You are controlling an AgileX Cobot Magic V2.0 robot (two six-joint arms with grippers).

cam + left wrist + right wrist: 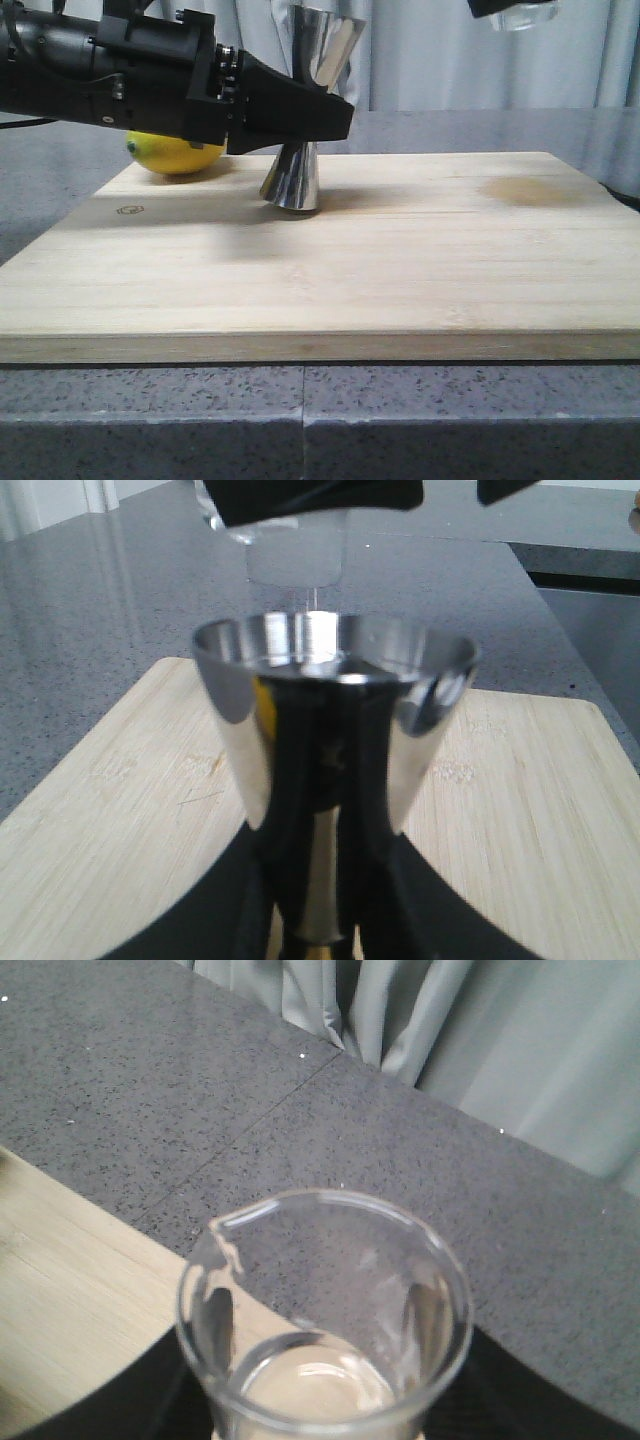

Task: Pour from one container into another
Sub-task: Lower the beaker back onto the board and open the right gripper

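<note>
The front camera sits low at the bench (150, 420) edge, facing the curtain (440, 60). Both wrist cameras look down closely: left onto the jigger (330, 770), right into the beaker (325, 1320). All share the board (400, 260).

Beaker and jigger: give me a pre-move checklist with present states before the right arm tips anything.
1. Left gripper clamps jigger at the waist: ok.
2. Jigger foot on cutting board: not ok, it is held tilted above it.
3. Jigger mouth open and unobstructed, left wrist view: ok.
4. Beaker held in right gripper: ok.
5. Beaker over jigger mouth: not ok, it sits off to the right in the front view.
6. Beaker contents: cannot tell.
</note>
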